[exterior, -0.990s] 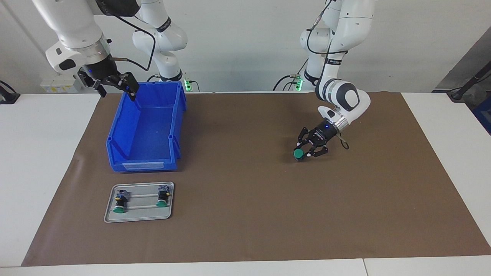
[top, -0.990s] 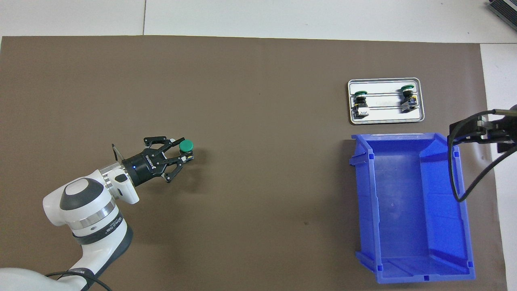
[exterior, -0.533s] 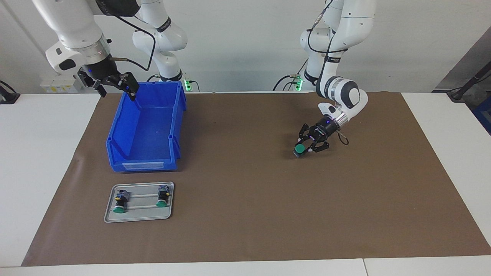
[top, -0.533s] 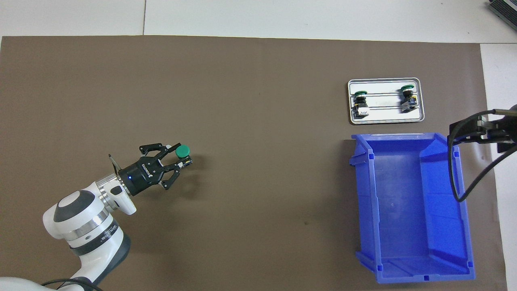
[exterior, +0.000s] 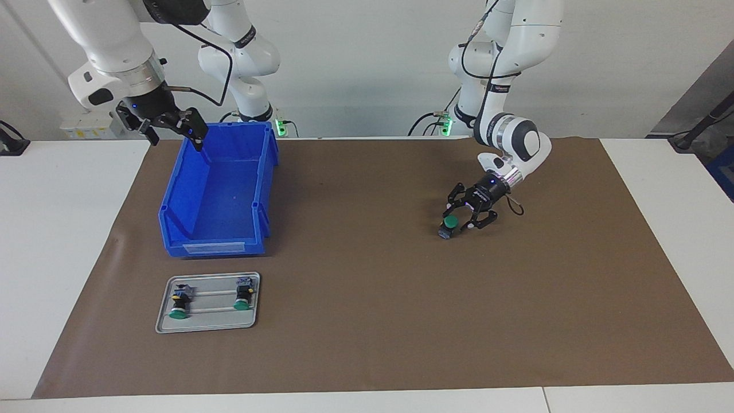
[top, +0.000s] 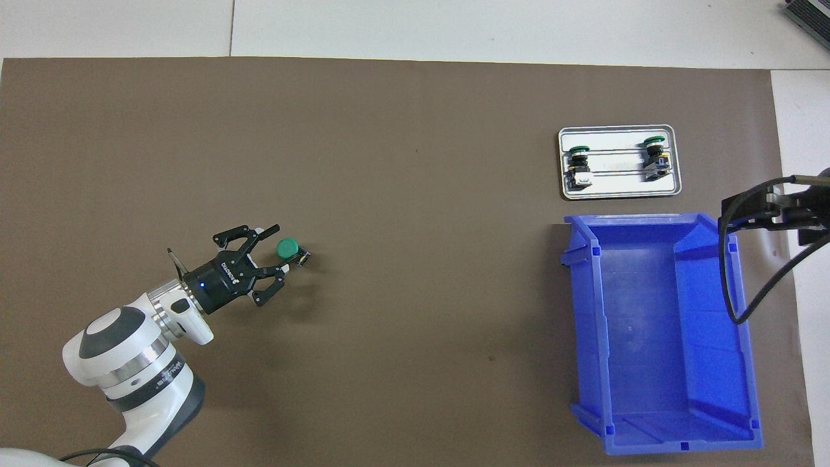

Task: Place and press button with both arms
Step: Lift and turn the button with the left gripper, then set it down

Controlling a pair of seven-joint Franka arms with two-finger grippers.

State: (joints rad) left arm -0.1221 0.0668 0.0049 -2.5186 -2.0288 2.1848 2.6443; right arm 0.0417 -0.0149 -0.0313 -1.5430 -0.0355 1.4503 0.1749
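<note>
The button (exterior: pixel 451 223) with its green cap stands tilted on the brown mat, toward the left arm's end of the table; it also shows in the overhead view (top: pixel 286 248). My left gripper (exterior: pixel 458 218) is low over the mat with its fingers spread either side of the button, and shows in the overhead view (top: pixel 281 248) too. My right gripper (exterior: pixel 174 136) waits open and empty in the air over the blue bin's end farthest from the robots.
A blue bin (exterior: pixel 215 248) stands empty at the right arm's end of the table. A metal tray (exterior: pixel 206 324), farther from the robots than the bin, holds two more green-capped buttons (exterior: pixel 178 303) (exterior: pixel 243 297). A brown mat (exterior: pixel 367 321) covers the table.
My left gripper brought the button down onto the mat, drew back a little toward the robots and spread its fingers off it. The right arm has not moved.
</note>
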